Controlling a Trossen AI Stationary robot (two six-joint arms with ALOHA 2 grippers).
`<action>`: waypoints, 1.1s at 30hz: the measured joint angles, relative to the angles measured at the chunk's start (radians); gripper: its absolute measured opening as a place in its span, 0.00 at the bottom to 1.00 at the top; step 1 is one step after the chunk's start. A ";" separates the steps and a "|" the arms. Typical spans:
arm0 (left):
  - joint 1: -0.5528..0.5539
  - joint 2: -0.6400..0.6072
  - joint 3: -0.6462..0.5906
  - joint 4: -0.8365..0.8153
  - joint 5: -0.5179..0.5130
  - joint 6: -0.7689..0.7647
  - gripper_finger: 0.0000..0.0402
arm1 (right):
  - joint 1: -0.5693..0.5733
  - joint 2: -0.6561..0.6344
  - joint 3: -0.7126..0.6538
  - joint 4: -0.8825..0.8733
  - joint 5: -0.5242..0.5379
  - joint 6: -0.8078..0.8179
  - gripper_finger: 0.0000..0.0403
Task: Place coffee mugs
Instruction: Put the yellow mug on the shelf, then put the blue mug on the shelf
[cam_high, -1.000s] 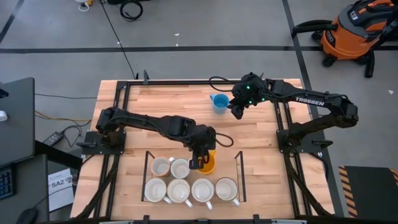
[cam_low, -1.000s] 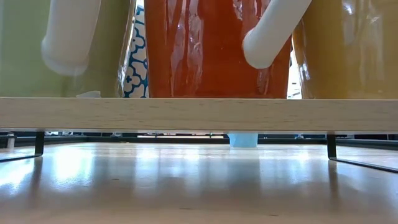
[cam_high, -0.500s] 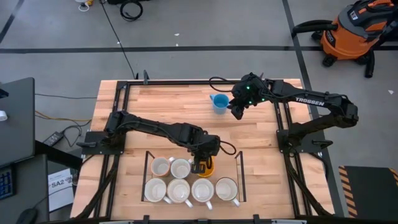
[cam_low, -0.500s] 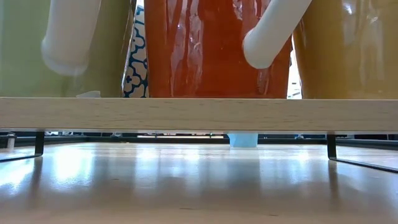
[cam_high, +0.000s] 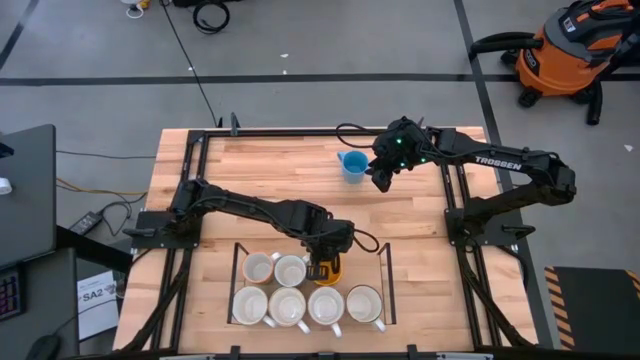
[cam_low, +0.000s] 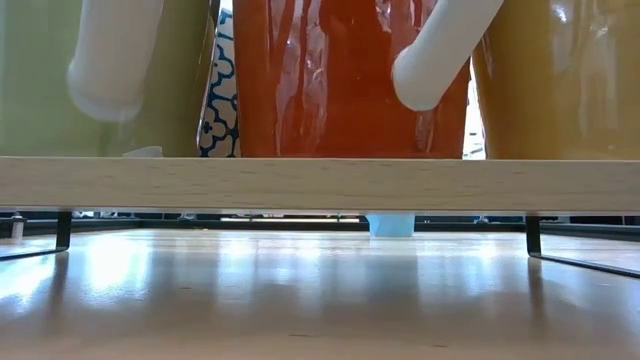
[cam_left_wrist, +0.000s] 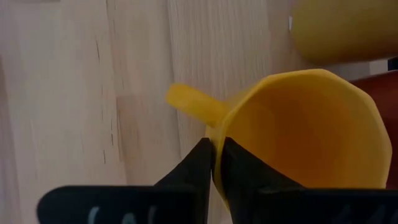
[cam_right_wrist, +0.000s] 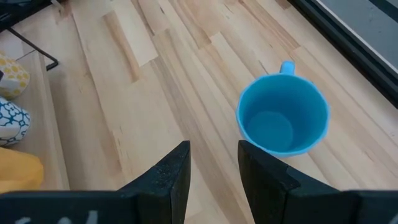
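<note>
Left gripper (cam_high: 327, 265) sat lower centre of the high view, inside the wire rack (cam_high: 383, 290), fingers (cam_left_wrist: 200, 171) pinched narrowly on the rim of the orange-yellow mug (cam_left_wrist: 305, 134). A second earlier held that mug slightly higher; since then brought down into the rack's back row, right of two cream mugs (cam_high: 275, 269). Hardly any shift over the last half second. Four more mugs (cam_high: 307, 307) filled the front row, unmoved. Right gripper (cam_right_wrist: 211, 165) stayed upper right of centre, fingers partly open and empty, hovering just beside the blue mug (cam_high: 352, 164), which stood upright on the table (cam_high: 250, 165), same spot as before.
</note>
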 joint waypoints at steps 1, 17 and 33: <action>0.000 0.000 0.000 0.000 0.000 0.000 0.10 | 0.000 0.000 0.000 0.000 0.000 0.000 0.35; 0.000 0.005 -0.002 -0.002 -0.002 -0.001 0.18 | 0.000 0.000 0.000 0.001 0.070 0.000 0.35; 0.017 -0.007 -0.002 0.020 0.017 -0.054 0.41 | -0.021 0.000 0.000 0.093 0.220 0.000 0.35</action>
